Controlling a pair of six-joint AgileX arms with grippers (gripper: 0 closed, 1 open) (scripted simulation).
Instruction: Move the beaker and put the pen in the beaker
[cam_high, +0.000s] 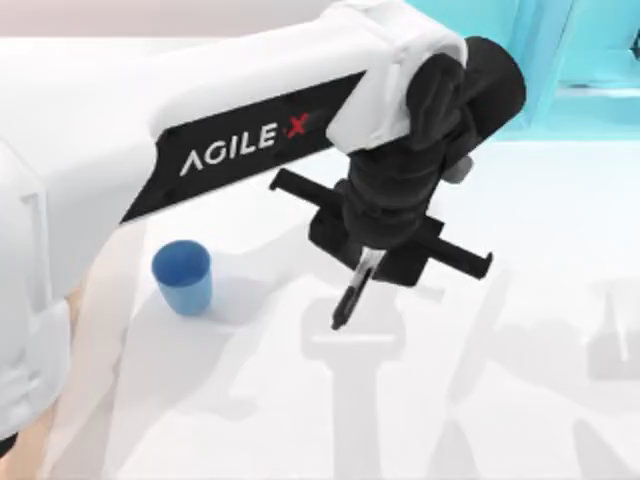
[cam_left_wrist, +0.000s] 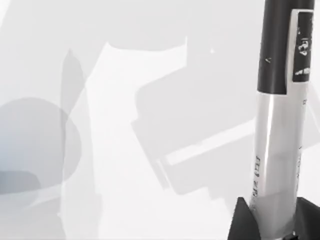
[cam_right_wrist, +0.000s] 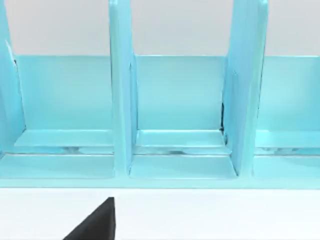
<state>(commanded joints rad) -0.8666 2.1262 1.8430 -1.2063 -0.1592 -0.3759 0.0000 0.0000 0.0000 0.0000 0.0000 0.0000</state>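
Observation:
The beaker (cam_high: 182, 278), a small blue cup, stands upright on the white table left of centre. My left gripper (cam_high: 371, 262) hangs over the middle of the table, to the right of the beaker and apart from it. It is shut on the pen (cam_high: 353, 297), which juts down and to the left from the fingers, its black tip above the table. In the left wrist view the pen (cam_left_wrist: 277, 125) shows its silver-grey barrel and black end, clamped between the dark fingertips (cam_left_wrist: 241, 222) of the left gripper (cam_left_wrist: 272, 217). A black part of my right gripper (cam_right_wrist: 95, 225) faces the shelf.
A large light-blue shelf unit (cam_high: 590, 60) stands at the table's far right; its open compartments (cam_right_wrist: 180, 100) face the right wrist camera. The left arm's white link (cam_high: 200, 120) spans the top view's upper left. Bare white tabletop (cam_high: 480, 400) lies in front.

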